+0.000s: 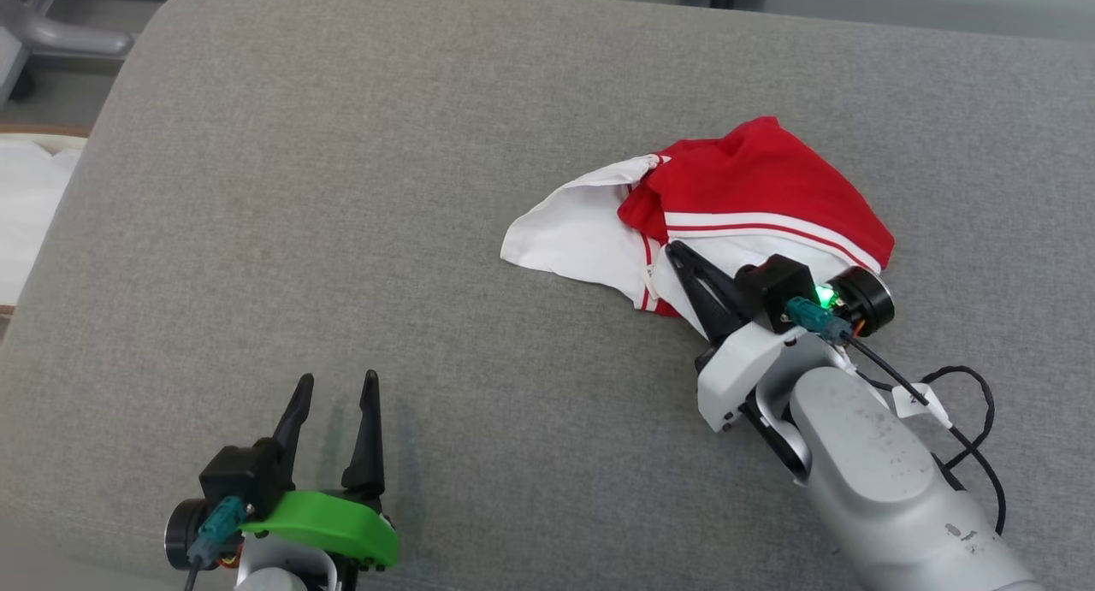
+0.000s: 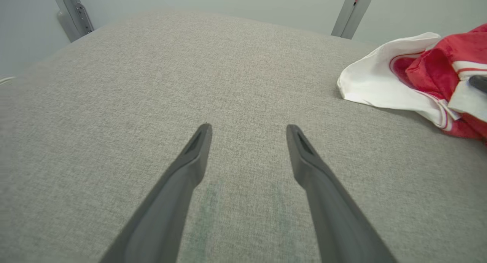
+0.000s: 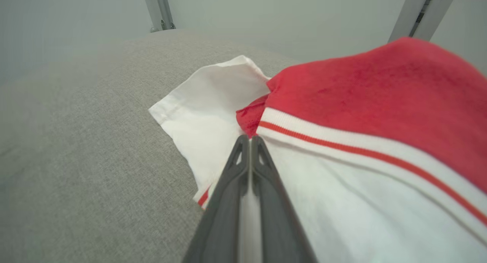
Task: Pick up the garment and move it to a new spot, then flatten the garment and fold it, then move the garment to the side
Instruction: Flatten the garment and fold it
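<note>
Right wrist view reveals the right gripper (image 3: 250, 138) pinching white cloth of the garment (image 3: 361, 88); head view adds the left gripper (image 1: 336, 384), fingers spread, over the grey cushion (image 1: 342, 189).

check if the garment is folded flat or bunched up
Bunched up: the garment lies crumpled, red part heaped over the white, edges uneven.

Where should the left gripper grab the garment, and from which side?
Grip the white flap of the garment. It juts out toward the robot's left, thin and uncrumpled, away from the right gripper pinching the near edge. Probably slide the left gripper in low from the left.
</note>
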